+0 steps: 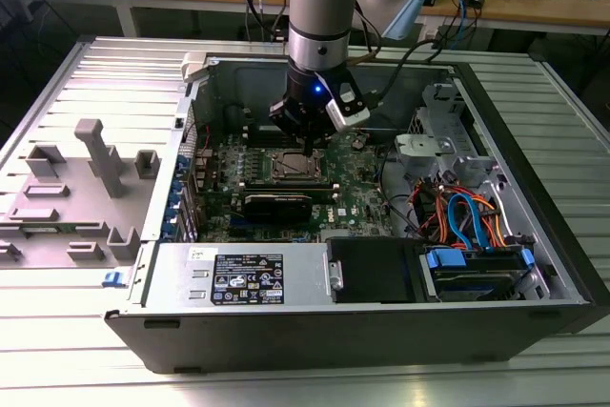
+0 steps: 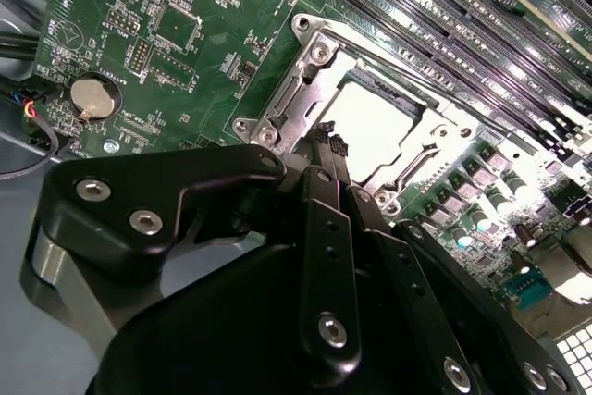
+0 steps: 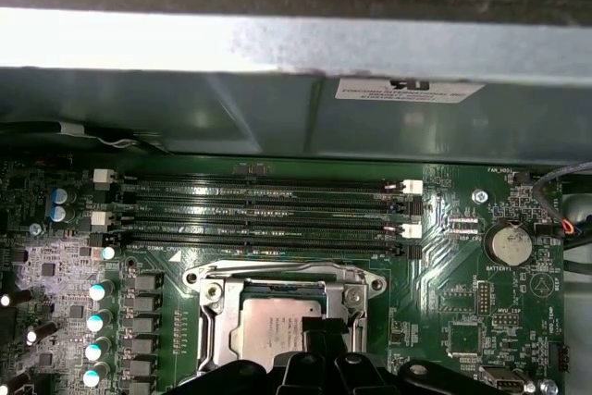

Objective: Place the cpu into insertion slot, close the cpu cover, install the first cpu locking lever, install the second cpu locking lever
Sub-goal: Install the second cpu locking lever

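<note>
In the second wrist view the pincer (image 2: 326,141) hangs just above the cpu cover (image 2: 301,90), its black fingertips pressed together and gripping nothing. The cover lies flat over the insertion slot (image 3: 208,321), and the cpu (image 3: 273,330) sits inside, its silver top showing through the window. Beyond run the long memory slots (image 3: 264,215). Farther off, the exterior view shows the open computer case (image 1: 286,331) on the slatted tabletop (image 1: 57,369).

It was a robotics lab: an opened computer case (image 1: 381,321) lay on a slatted metal table (image 1: 57,369), before cable-strewn wooden workbenches (image 1: 572,7).
</note>
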{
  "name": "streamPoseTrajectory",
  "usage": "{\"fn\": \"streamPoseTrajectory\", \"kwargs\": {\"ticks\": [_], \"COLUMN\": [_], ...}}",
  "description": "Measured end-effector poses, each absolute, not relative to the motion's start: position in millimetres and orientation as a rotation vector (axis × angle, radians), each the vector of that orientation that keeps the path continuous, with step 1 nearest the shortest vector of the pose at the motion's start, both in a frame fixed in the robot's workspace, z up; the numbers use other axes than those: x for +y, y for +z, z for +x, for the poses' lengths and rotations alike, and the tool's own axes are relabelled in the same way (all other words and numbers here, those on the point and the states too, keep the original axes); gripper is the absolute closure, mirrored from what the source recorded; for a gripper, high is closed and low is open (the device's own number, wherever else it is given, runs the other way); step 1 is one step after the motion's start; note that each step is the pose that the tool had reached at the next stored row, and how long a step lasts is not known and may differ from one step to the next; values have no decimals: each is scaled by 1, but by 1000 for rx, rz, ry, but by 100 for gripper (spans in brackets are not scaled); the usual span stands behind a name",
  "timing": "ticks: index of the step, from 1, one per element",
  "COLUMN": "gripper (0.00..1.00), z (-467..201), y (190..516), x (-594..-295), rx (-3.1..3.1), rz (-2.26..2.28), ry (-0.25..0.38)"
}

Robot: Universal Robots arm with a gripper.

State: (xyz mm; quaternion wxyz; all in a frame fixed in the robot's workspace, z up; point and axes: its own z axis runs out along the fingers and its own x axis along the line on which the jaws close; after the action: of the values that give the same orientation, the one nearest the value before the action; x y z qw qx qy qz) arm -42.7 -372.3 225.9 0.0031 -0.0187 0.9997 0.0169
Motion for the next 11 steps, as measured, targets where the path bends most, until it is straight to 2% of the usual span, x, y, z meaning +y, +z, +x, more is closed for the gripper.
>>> {"fn": "streamPoseTrajectory", "kwargs": {"ticks": [11], "gripper": [89], "z": [-43], "y": [226], "x": [-376], "rx": [3134], "rz": [-59], "ry": [53]}}
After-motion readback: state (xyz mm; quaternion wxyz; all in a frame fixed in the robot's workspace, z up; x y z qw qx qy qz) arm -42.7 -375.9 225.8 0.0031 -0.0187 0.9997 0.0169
